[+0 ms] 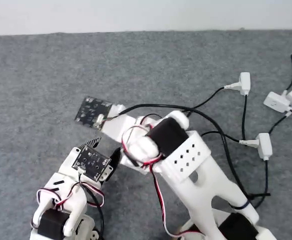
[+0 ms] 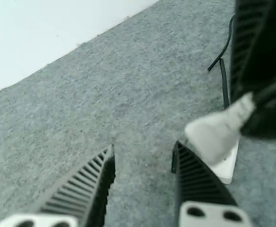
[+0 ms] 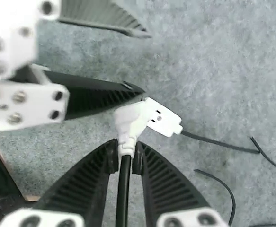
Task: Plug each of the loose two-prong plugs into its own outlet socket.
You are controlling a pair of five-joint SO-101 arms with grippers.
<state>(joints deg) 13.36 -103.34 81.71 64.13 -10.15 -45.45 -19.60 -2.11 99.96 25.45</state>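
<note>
- Two-prong plug [image 3: 128, 120]: white moulded plastic with a rounded body and a black cord [image 3: 122, 189] leaving its back. It is held left of the surface's middle, its front in the air above an outlet socket [image 3: 165, 120], a flat, square-cornered white block. The prongs are not seated.
- Right gripper [image 3: 125, 145]: black ribbed fingers [image 3: 81, 189] clamped on the plug's neck, where the cord begins.
- Left gripper [image 2: 143, 147]: sawtooth-ribbed black fingers [image 2: 88, 189] spread apart, holding nothing, well above the surface just beside the plug and socket.
- Surface [image 1: 186, 55]: grey felt-like fabric with a coarse nap.
- White connectors on black cords toward the right edge: one [image 1: 244, 82] nearer the far edge, one [image 1: 262, 146] nearer the middle, and a touching pair [image 1: 281, 101] between them at the edge itself.
</note>
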